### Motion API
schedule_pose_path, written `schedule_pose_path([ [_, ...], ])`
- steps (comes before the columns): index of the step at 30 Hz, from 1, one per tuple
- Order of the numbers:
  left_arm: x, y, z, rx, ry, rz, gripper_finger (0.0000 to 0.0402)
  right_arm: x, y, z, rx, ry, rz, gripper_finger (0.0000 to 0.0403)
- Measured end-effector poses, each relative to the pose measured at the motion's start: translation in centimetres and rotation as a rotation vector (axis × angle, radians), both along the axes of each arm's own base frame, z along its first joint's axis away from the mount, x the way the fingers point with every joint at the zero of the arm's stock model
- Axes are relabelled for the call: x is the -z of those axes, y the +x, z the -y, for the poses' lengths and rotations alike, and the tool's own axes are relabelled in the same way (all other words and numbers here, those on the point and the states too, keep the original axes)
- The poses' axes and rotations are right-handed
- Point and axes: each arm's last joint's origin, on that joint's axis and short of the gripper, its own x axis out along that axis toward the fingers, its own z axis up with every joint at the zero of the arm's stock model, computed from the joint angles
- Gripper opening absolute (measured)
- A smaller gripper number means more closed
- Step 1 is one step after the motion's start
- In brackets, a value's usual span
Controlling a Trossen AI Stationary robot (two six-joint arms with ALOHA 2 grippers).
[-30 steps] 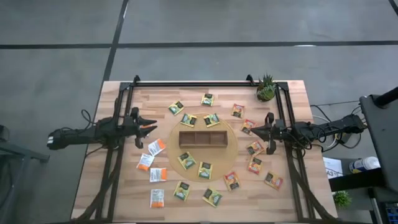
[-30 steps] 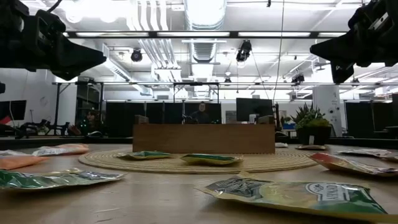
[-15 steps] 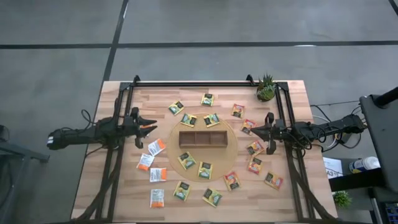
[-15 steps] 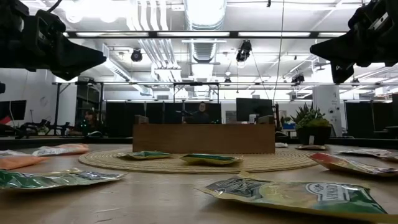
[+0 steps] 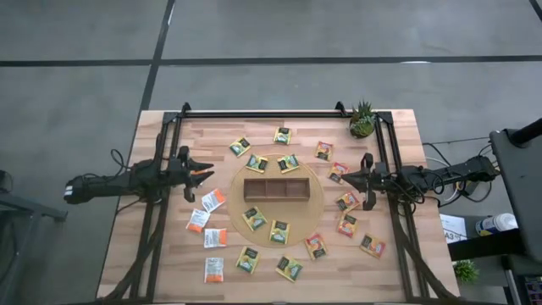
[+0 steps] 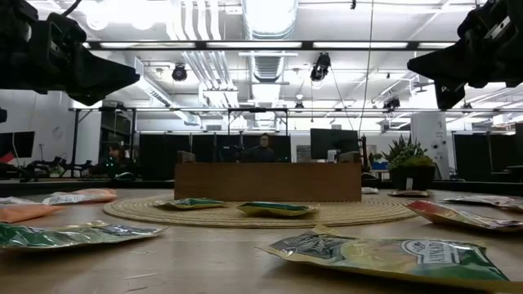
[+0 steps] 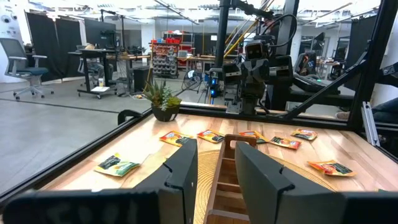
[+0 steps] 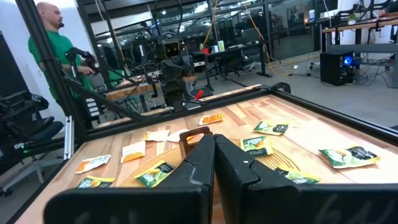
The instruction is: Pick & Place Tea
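your left end effector [image 5: 206, 174] hangs partly open, holding nothing; your right end effector [image 5: 345, 178] is closed, empty, tea sachets [image 5: 279, 231] around the tray [image 5: 275, 188].

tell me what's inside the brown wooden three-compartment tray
From above, all three compartments of the brown wooden tray look empty; no sachets inside. It sits on a round woven mat, which it partly covers.

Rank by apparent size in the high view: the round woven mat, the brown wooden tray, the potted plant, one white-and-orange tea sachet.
1. Round woven mat
2. Brown wooden tray
3. Potted plant
4. White-and-orange tea sachet, only slightly smaller than the plant.
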Motion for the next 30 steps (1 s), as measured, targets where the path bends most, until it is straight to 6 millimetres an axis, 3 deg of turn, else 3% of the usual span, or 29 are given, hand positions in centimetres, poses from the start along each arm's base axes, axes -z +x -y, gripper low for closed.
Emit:
schedule_pose_path([
  [21, 0.0, 0.0, 0.0, 0.0, 0.0, 0.0, 0.0104, -0.1, 0.0, 0.0, 0.0, 0.007, 0.014, 0.0009],
  [30, 0.0, 0.0, 0.0, 0.0, 0.0, 0.0, 0.0104, -2.5, -0.5, 0.1, 0.0, 0.06, 0.266, 0.0009],
])
